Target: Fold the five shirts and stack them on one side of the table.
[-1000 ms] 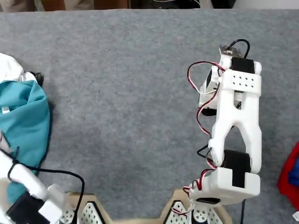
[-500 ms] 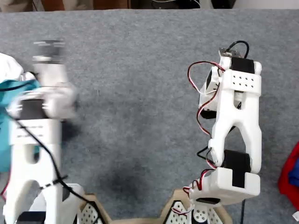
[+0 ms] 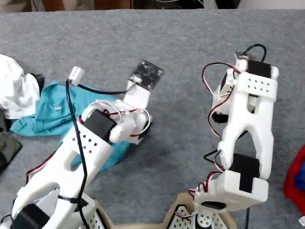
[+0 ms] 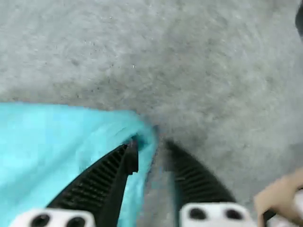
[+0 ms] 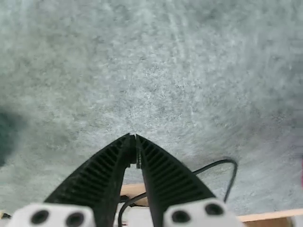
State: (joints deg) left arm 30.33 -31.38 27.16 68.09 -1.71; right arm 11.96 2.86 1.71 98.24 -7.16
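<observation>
A teal shirt [image 3: 46,113] lies crumpled at the table's left-centre, stretched toward the middle. My left gripper [image 3: 142,129] sits at the shirt's right end, low over the grey cloth. In the left wrist view the left gripper [image 4: 147,144] is opening just beside the edge of the teal shirt [image 4: 57,146]. A white shirt [image 3: 16,90] lies at the left edge. A red and blue shirt [image 3: 298,174] shows at the right edge. My right gripper [image 5: 133,137] is shut on nothing, above bare grey cloth.
The right arm [image 3: 248,124] stands folded over the right half of the table. A dark object [image 3: 7,149] lies at the left edge below the white shirt. The grey table cover [image 3: 167,43] is bare along the far edge.
My left arm has swung from the left edge to the table's middle, dragging the teal shirt rightward. The right arm has shifted slightly right.
</observation>
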